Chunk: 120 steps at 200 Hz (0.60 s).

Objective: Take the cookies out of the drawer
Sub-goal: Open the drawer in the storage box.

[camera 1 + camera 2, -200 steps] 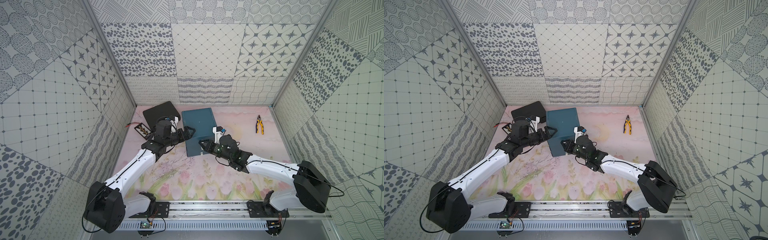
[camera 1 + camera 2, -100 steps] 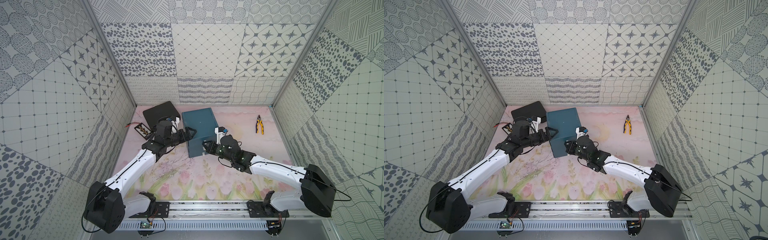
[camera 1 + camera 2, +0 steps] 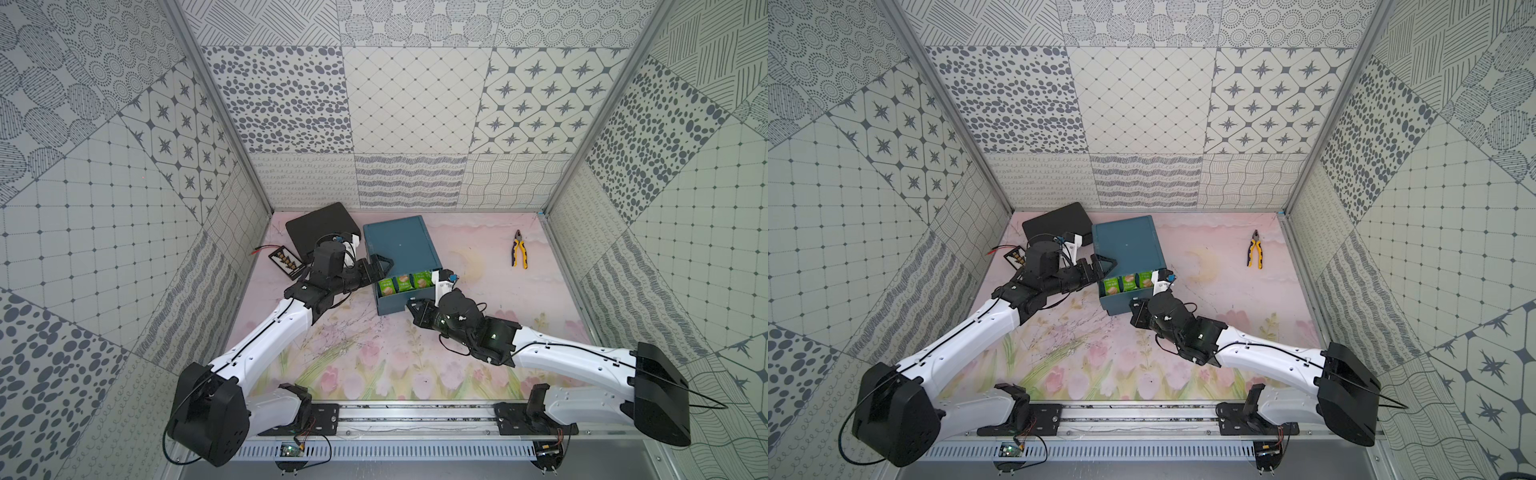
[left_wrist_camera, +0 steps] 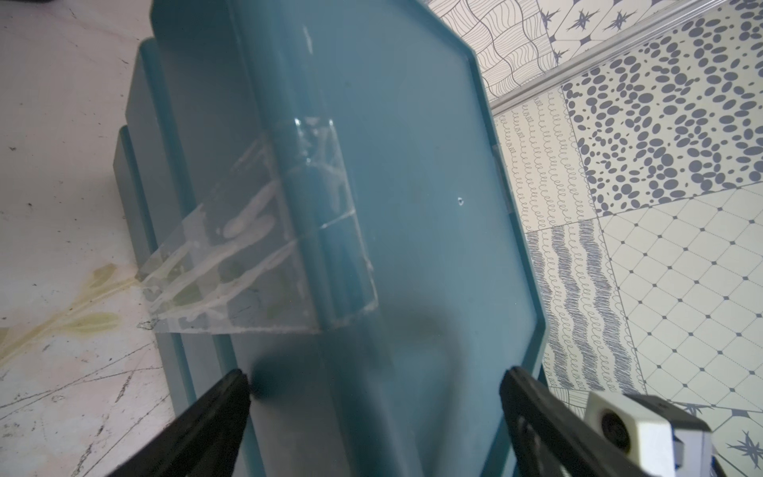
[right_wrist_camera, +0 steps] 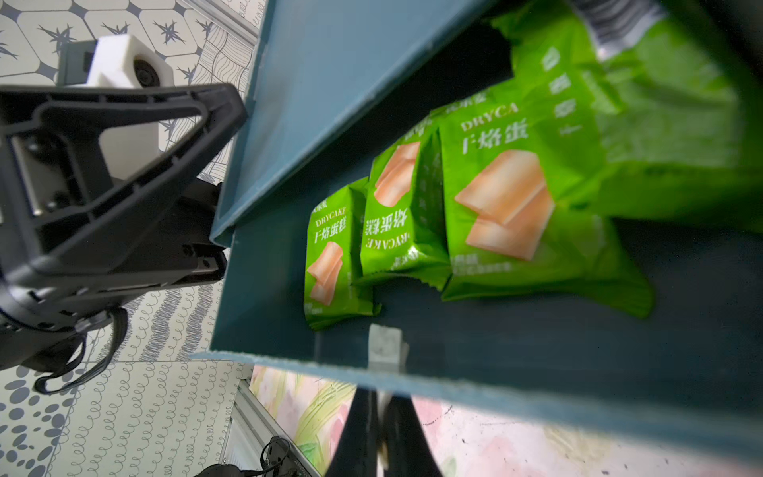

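Floral mat (image 3: 374, 353) holds pliers (image 3: 519, 249), black case (image 3: 320, 224); right gripper (image 5: 380, 396) pinches drawer (image 5: 536, 351), left gripper (image 4: 375, 376) spread.

Lab robot cell: patterned grey-and-cream wall panels (image 3: 411, 104) enclose pink floral-print desk (image 3: 374, 365); silver aluminium rail (image 3: 415, 411) carries two white-and-black robot arms (image 3: 266, 336).

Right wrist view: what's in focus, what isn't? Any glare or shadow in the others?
Right wrist: far cookies sharp, print legible; nearest packet, drawer front and right pincer out of focus. Left wrist: glare streaks on the tape, soft shadow on the box by the left pincer. Both top views: even light, no glare, pliers crisp.
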Each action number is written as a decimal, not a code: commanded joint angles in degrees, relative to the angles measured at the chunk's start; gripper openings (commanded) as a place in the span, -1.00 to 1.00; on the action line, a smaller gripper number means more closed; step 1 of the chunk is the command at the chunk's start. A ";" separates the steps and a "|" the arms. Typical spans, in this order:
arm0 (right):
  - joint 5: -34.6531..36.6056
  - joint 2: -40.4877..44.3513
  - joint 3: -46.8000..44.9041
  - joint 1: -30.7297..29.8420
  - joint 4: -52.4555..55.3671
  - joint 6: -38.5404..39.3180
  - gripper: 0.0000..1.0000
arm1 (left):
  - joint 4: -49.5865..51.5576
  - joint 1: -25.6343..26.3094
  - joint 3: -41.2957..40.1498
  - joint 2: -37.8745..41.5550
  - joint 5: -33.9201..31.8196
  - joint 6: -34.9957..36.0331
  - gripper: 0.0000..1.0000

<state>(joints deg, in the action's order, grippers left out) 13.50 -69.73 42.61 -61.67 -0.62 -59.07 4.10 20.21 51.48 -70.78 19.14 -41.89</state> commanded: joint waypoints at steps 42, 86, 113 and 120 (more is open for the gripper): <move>5.98 3.80 -2.64 -8.10 4.36 -4.32 -0.95 | 0.10 0.17 2.90 -0.48 -1.56 0.77 0.97; 7.97 4.67 -2.87 -10.57 6.32 -5.06 -0.88 | 0.11 0.25 3.10 -0.76 -1.51 0.58 0.97; 9.07 5.80 -2.79 -11.34 7.80 -5.05 -0.85 | 0.17 0.23 2.90 -0.93 -1.65 0.55 0.97; 9.24 6.13 -2.80 -11.52 7.91 -5.05 -0.85 | 0.16 0.25 2.84 -0.98 -1.73 0.51 0.97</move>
<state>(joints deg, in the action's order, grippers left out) 21.52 -65.36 40.62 -72.14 5.26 -63.79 4.10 20.21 53.65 -71.37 17.78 -41.89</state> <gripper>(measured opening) 0.084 0.986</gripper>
